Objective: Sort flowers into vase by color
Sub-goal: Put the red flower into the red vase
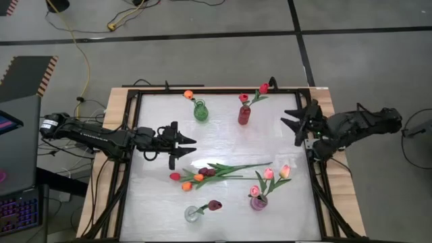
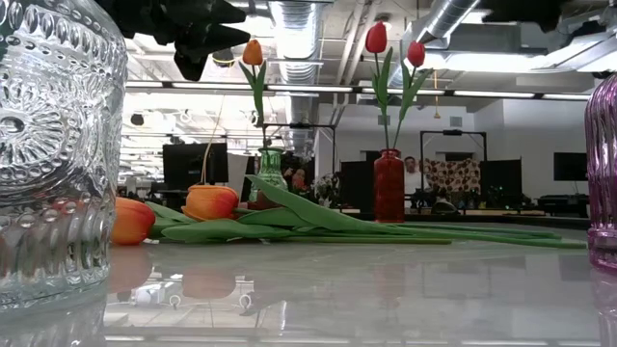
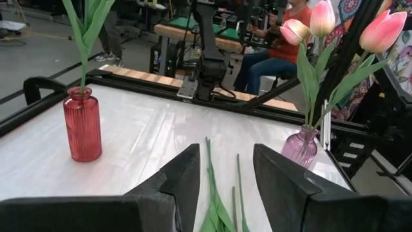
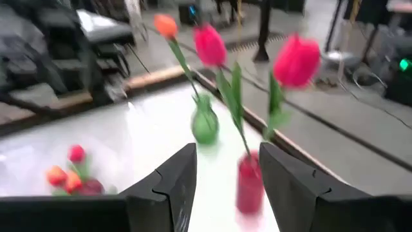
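I am holding my left gripper (image 1: pixel 191 150) partly open and empty, just above the loose tulips with long green stems (image 1: pixel 216 171) lying in front of it on the white surface (image 1: pixel 162 196). My right gripper (image 1: pixel 289 121) is moving, partly open too. If I am reaching too low, I could be pushing stems away.
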Motion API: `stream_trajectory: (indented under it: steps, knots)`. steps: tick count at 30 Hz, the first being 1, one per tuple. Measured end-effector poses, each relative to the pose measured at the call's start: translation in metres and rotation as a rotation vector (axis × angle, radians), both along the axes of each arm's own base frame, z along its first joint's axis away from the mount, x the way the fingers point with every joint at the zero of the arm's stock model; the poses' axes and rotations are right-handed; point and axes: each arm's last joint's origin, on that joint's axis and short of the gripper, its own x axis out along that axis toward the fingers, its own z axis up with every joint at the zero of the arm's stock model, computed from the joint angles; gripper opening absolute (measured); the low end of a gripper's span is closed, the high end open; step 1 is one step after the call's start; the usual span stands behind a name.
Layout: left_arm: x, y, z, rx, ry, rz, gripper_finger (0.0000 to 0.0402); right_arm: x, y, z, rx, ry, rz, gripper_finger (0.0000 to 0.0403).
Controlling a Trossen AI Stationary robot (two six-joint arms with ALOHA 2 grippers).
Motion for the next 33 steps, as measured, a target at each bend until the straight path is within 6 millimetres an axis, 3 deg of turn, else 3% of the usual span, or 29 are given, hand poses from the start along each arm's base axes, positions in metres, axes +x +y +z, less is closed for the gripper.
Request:
stream_trajectory:
  steps: [7,23,33]
  knots:
    - [0.000,0.000,0.000,0.000,0.000,0.000,0.0132,-0.001,-0.005,-0.013,0.032,0.113,-0.074,0.0195]
    - [0.001,0.000,-0.001,-0.014,0.000,0.001,0.0132,0.003,-0.005,-0.016,0.063,0.148,-0.031,0.0195]
    - [0.025,-0.004,-0.033,-0.090,0.187,-0.045,0.0132,0.021,0.001,-0.024,0.067,0.230,0.011,0.0195]
